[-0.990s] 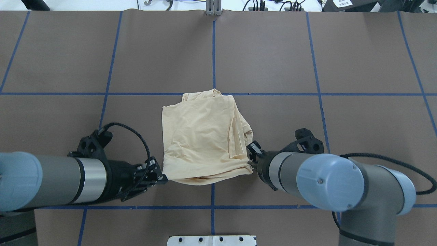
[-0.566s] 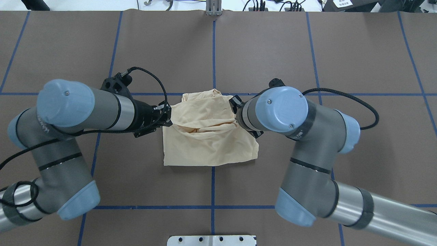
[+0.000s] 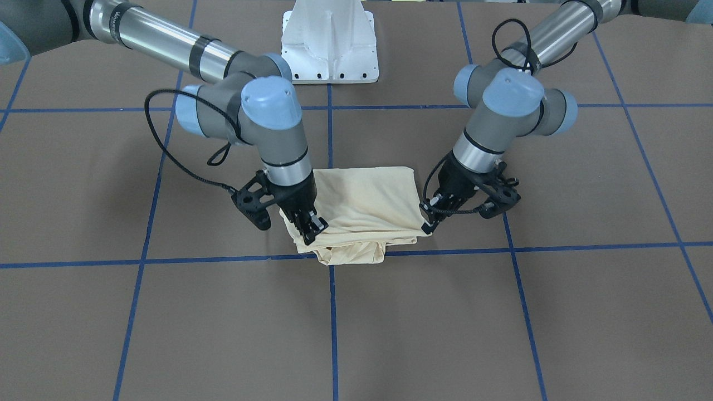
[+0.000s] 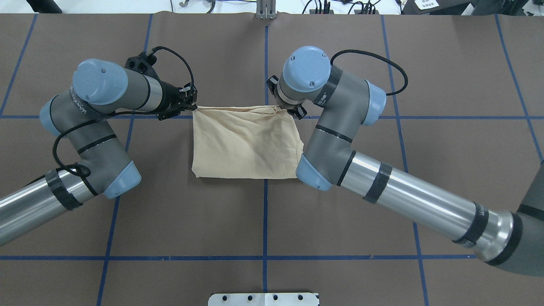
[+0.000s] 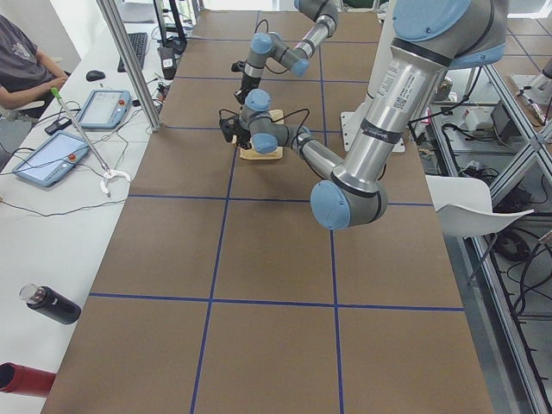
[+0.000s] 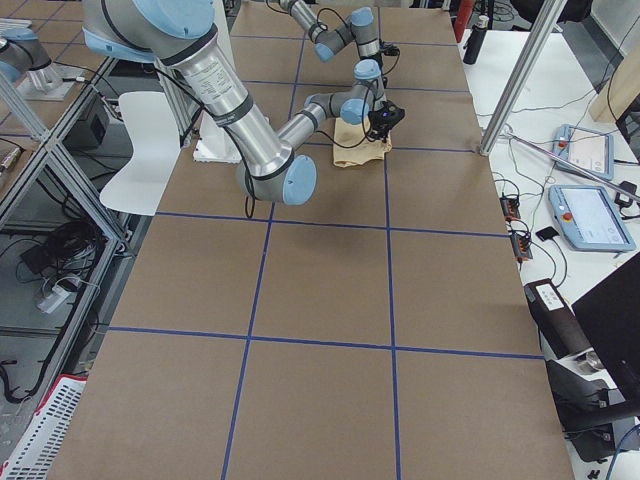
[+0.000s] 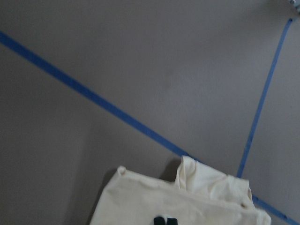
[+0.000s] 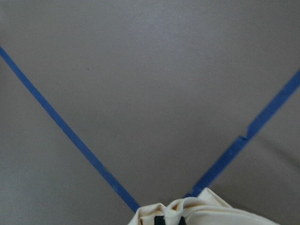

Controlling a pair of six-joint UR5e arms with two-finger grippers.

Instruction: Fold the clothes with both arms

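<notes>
The pale beige shirt lies as a folded rectangle at the table's centre, with no print showing. My left gripper is shut on its far left corner, and my right gripper is shut on its far right corner, which is bunched. Seen from the front, the left gripper and right gripper pinch the shirt along the edge farthest from my base, just above the table. Each wrist view has fabric at its bottom edge around black fingertips.
Blue tape lines grid the brown table. The white pedestal stands at my base. Beside the table, a person sits by tablets and a black bottle. Both tablets lie on the side opposite my base.
Both grippers carried the shirt's near edge up and over, away from my base, to its far edge. The shirt now lies folded shorter and flatter.
</notes>
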